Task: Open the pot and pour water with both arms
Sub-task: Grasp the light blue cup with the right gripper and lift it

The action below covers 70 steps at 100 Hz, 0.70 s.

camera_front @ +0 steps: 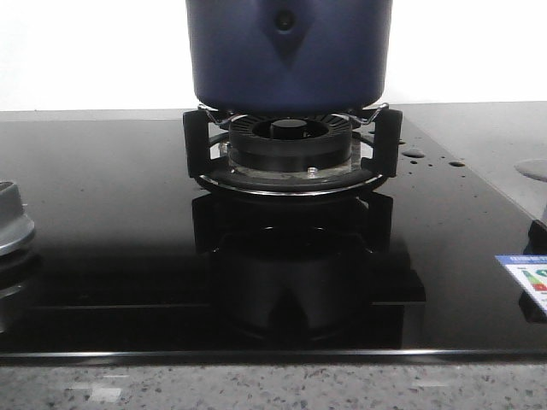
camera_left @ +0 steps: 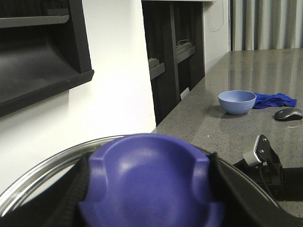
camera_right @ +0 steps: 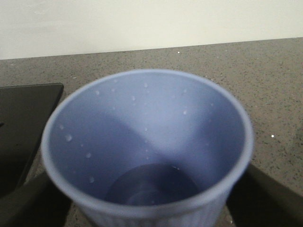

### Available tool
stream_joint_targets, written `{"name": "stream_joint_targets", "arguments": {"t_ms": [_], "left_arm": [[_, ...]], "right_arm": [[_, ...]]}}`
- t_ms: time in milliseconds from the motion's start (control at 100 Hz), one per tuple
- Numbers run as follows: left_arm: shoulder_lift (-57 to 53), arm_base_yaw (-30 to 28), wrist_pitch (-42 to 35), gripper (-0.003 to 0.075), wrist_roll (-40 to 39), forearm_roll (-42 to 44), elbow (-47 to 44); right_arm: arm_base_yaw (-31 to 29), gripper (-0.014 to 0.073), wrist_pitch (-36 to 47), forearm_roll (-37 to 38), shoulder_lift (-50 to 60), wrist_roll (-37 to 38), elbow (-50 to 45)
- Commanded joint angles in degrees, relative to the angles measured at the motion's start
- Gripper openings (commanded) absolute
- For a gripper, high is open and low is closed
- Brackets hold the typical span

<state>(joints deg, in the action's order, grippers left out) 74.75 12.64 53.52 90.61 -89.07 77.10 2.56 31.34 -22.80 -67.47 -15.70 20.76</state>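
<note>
Both claws look clenched, my left gripper [camera_left: 151,208] on the lid knob [camera_left: 150,182], my right gripper [camera_right: 142,208] on the cup [camera_right: 147,146], so next I lift the lid off the pot [camera_front: 289,53].

You get bright, even light — the glossy black hob [camera_front: 102,256] mirrors its burner [camera_front: 291,149]; the cup [camera_right: 147,151] between the right fingers blurs.

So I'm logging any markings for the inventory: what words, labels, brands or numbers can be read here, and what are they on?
Sticker on the right of the black glass hob: a blue header and coloured bars like an energy label, but the print is too small and blurred to read.
Pot, cup, lid knob, bowl: no text visible.
</note>
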Motion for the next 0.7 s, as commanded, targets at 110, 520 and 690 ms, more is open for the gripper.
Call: {"name": "stream_joint_targets", "arguments": {"t_ms": [110,520,690], "left_arm": [[-1.68,-0.10,-0.38,0.0230,-0.64,-5.34,1.82],[-1.68,-0.10,-0.27,0.0230,-0.64,-5.24,1.82],[-1.68,-0.10,-0.27,0.0230,-0.64,-5.24,1.82]], "right_arm": [[-0.05,0.0370,8.04,0.92,-0.65,0.39,1.80],[2.54,0.0206,10.12,6.08,2.59,0.39,1.69],[5.80,0.0206,8.35,13.90,7.15,0.39,5.25]]}}
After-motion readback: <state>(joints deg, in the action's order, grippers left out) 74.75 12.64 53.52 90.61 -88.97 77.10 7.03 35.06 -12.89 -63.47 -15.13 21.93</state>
